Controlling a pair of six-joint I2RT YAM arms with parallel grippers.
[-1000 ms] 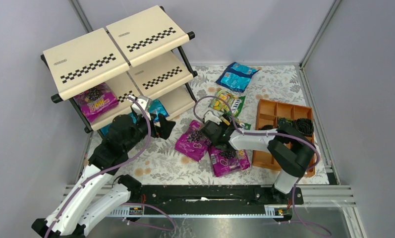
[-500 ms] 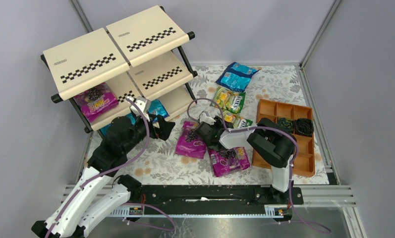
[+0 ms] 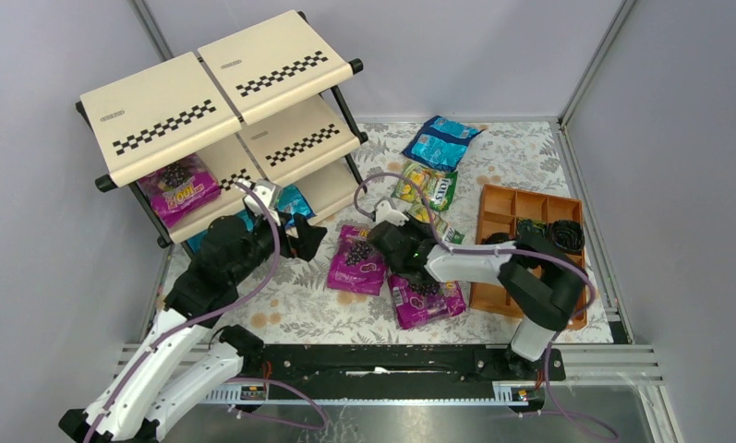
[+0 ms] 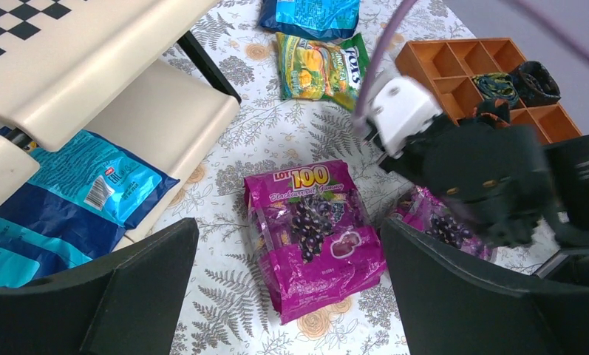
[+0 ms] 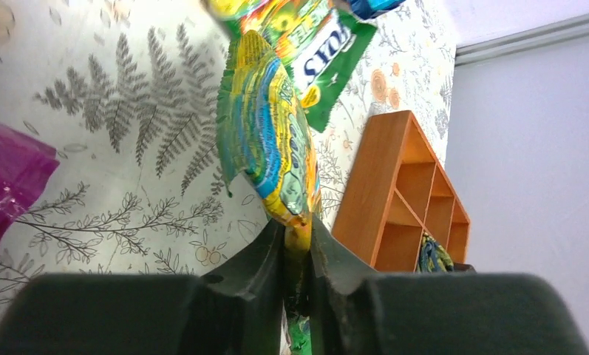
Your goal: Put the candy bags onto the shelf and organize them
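Right claw (image 5: 297, 255) pinches a glossy, crinkled green-yellow candy bag (image 5: 269, 140) by its seam, plain only wrist-side; left claw (image 4: 291, 288) gapes empty.

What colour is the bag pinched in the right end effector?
The bag is yellow-green with blue; clearest in the right wrist view.

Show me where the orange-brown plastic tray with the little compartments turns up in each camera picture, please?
Top external: the orange-brown compartment tray sits on the right side of the picture.
Left wrist: top right corner.
Right wrist: right of centre, seen side-on, beyond the upright green-yellow candy bag pinched in the right gripper.
Shared landmark: the flat green-yellow FOX'S candy bag, lying left of the tray in every view.
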